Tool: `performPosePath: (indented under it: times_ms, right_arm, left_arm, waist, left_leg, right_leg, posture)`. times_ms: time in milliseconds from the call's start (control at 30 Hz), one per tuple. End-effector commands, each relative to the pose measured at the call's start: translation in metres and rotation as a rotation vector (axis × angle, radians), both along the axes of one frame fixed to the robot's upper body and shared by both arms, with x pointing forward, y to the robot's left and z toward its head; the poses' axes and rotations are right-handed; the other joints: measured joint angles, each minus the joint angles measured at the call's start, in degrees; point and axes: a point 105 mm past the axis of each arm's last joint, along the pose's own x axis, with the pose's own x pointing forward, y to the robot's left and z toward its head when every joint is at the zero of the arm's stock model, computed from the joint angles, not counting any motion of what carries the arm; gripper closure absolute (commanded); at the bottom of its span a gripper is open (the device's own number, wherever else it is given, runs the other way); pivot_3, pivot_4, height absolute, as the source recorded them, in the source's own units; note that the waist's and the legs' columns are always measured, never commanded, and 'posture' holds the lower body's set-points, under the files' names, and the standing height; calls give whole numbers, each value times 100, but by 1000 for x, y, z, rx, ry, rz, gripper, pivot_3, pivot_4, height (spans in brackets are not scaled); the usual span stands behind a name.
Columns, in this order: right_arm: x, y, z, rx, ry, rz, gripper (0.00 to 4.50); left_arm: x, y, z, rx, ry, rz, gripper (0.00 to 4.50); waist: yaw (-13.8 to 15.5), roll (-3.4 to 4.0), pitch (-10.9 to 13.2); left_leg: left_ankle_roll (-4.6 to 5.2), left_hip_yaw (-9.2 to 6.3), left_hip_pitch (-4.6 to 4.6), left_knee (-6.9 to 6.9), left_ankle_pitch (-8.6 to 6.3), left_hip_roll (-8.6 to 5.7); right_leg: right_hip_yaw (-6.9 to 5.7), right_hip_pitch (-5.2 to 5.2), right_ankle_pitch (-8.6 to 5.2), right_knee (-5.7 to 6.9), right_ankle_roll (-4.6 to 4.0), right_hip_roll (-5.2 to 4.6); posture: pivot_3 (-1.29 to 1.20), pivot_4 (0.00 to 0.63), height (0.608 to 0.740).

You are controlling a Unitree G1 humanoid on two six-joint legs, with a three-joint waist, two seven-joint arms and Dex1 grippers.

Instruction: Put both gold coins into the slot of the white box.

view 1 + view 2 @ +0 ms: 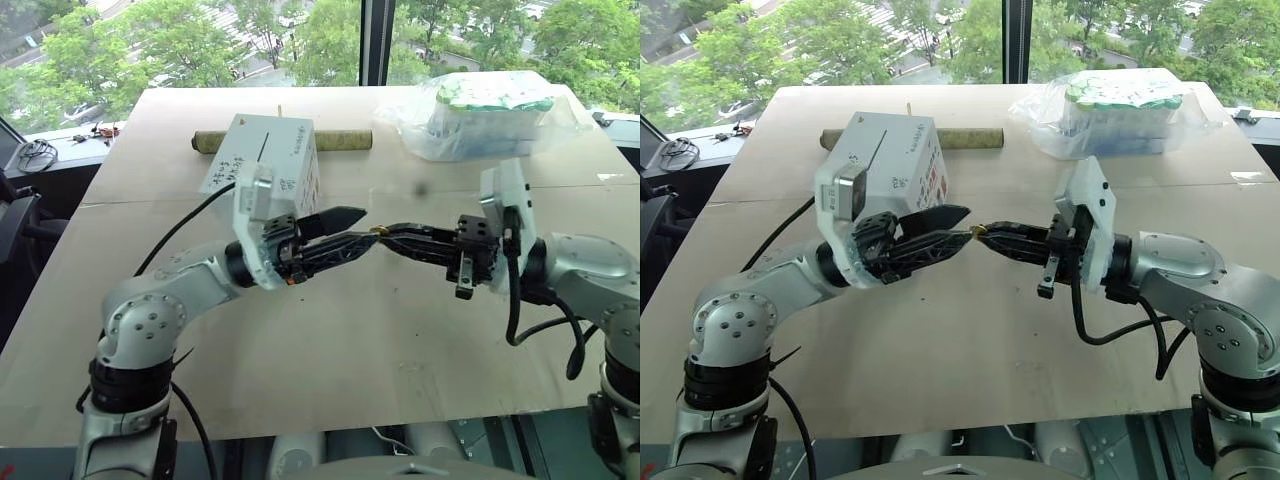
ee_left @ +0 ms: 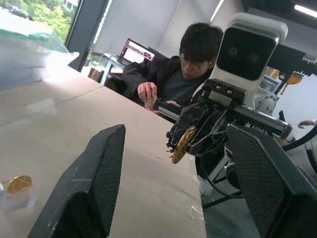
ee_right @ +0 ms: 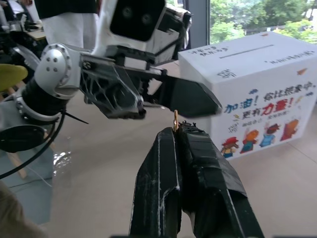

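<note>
Tabletop (image 1: 330,350): R fingers (image 3: 163,163) pinch thin gold coin (image 2: 182,144) edge-on; L fingers (image 2: 94,183) apart.

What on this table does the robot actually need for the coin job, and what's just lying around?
Needed:
- gold coin pinched in the right gripper
- second gold coin lying on the table
- white box with its slot
- left gripper, open

Lying around:
- clear plastic bag
- cardboard tube

A pale table (image 1: 330,380) stands before windows (image 1: 290,40) onto green trees (image 1: 150,45).
</note>
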Motion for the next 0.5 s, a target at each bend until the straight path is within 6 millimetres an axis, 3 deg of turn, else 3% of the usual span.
performPosePath:
  times_ms: [33,233,267,300,433,500]
  right_arm:
    - [-6,2,9,14,-34,31,4500]
    - [-5,4,12,28,-31,39,4500]
    - [-5,4,12,29,-30,38,4500]
    - [-5,4,12,32,-27,37,4500]
    - [-5,2,12,34,-23,34,4500]
    - [-4,2,12,35,-22,34,4500]
  left_arm:
    - [-5,-3,8,-22,-19,-34,1170]
    - [-7,-3,8,-24,-22,-49,1170]
    - [-8,-3,8,-24,-23,-49,1710]
    - [-9,-3,8,-24,-23,-50,1938]
    - [-10,-2,9,-31,-21,-54,3883]
    - [-11,-2,8,-32,-20,-56,4397]
  waist:
    - [0,0,0]
    - [-5,0,0]
    - [-4,0,0]
    - [-2,0,0]
    - [-1,0,0]
    - [-2,0,0]
  left_leg:
    - [0,0,0,0,0,0]
    - [0,0,1,0,0,1]
    - [0,0,1,0,0,1]
    - [0,0,1,0,0,1]
    - [0,0,0,0,0,1]
    - [0,0,0,0,0,1]
  right_leg:
    - [0,0,0,0,0,0]
    - [0,0,0,0,0,0]
    - [0,0,0,1,0,0]
    - [0,0,0,0,0,0]
    - [0,0,0,0,0,-2]
    - [0,0,0,0,0,-1]
  posture:
    - [0,150,740]
    - [0,150,740]
    - [0,150,740]
    - [0,150,740]
    - [0,150,740]
    - [0,150,740]
